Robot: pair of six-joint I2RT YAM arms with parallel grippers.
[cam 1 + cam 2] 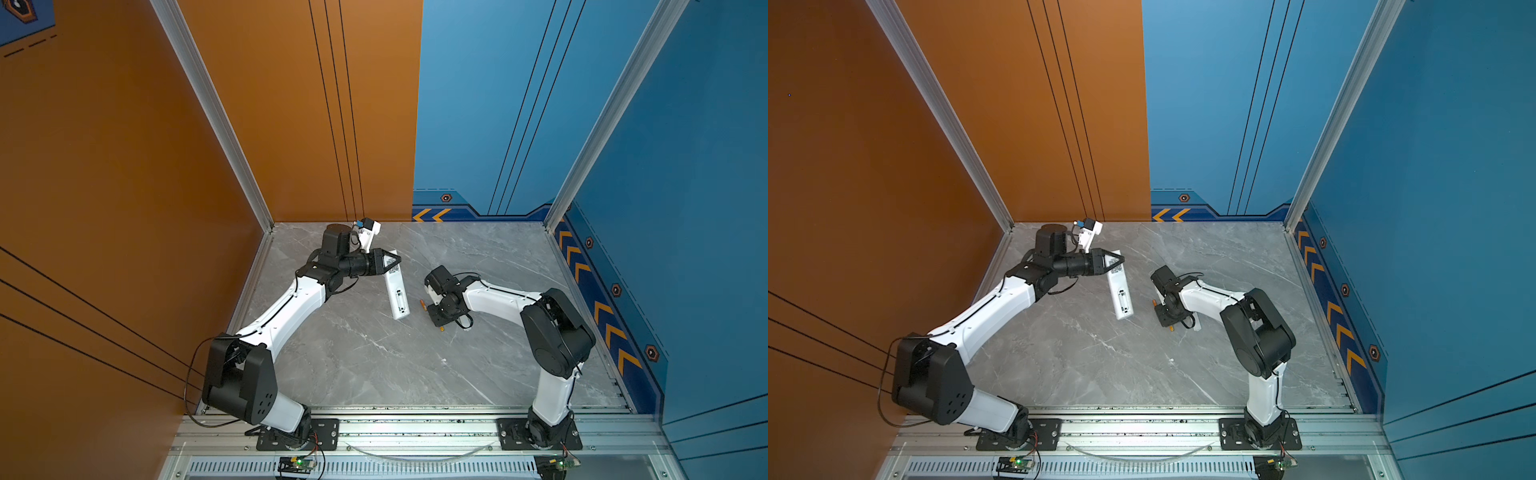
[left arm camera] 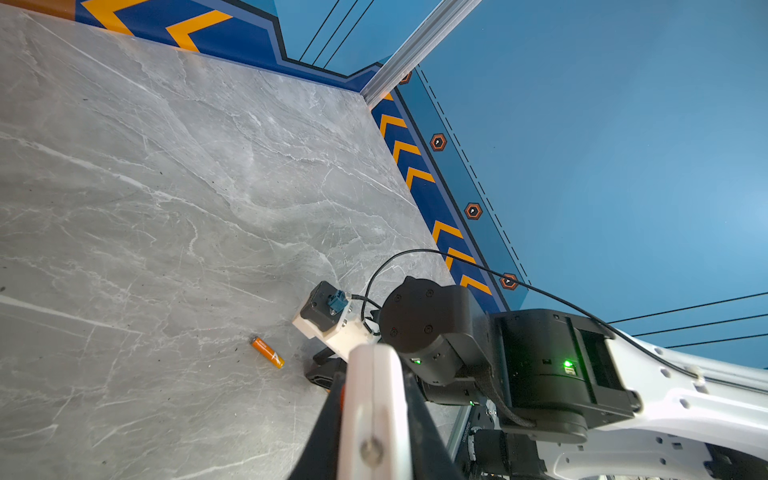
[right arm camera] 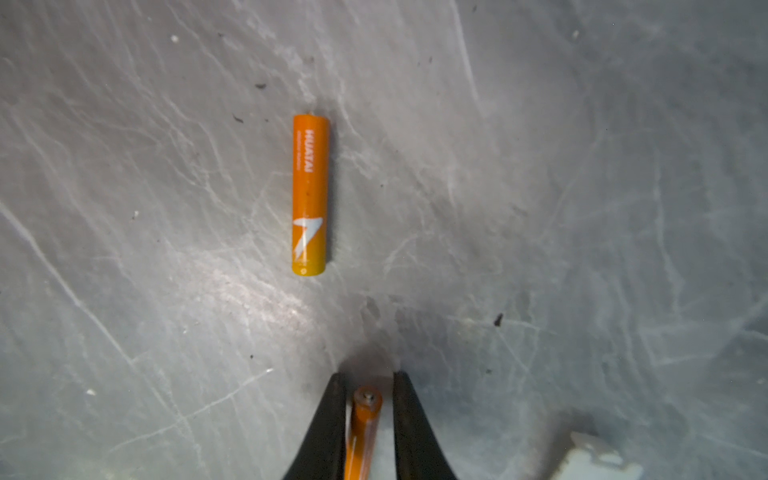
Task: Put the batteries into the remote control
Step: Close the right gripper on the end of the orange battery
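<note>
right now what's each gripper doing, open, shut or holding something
Left gripper: shut on the remote control.
Right gripper: jaws on either side of a battery, a gap on one side; grip cannot be told.

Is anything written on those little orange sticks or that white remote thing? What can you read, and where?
"HUATAI": white brand lettering on the loose slim orange battery lying on the grey marble-look table.
Small print beside that brand: too blurred to read.
Dark printed patch on the slim white remote control: too small to read.
</note>
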